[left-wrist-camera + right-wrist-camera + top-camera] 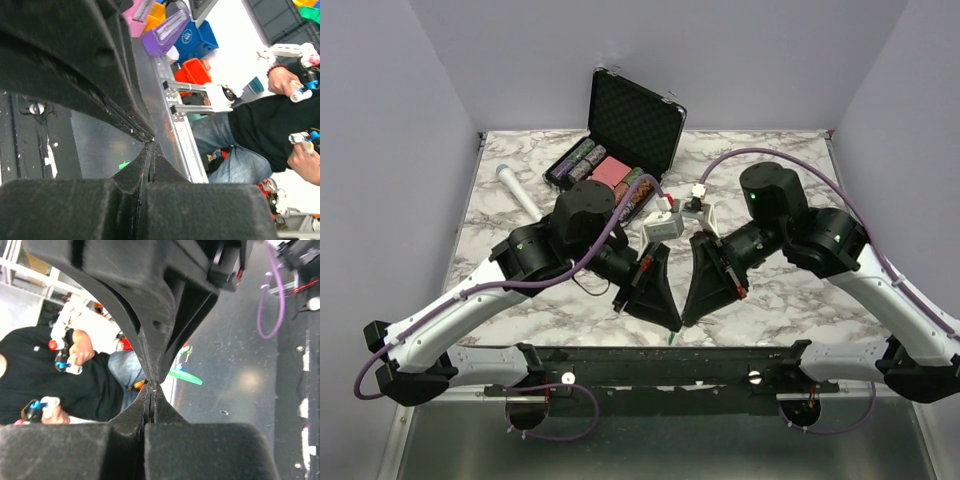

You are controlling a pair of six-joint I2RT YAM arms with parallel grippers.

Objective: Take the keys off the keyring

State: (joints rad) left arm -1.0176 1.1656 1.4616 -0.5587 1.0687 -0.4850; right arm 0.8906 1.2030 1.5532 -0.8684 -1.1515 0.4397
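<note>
Two grippers are held with fingers pressed together: the left gripper and the right gripper are met tip to tip over the near edge of the desk. The green keys are seen just beside those tips.

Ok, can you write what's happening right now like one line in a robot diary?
left gripper: shut | right gripper: shut | gripper tips: meeting | green key piece: beside the tips | keyring: not discernible

Open chip case, white microphone, marble table
</note>
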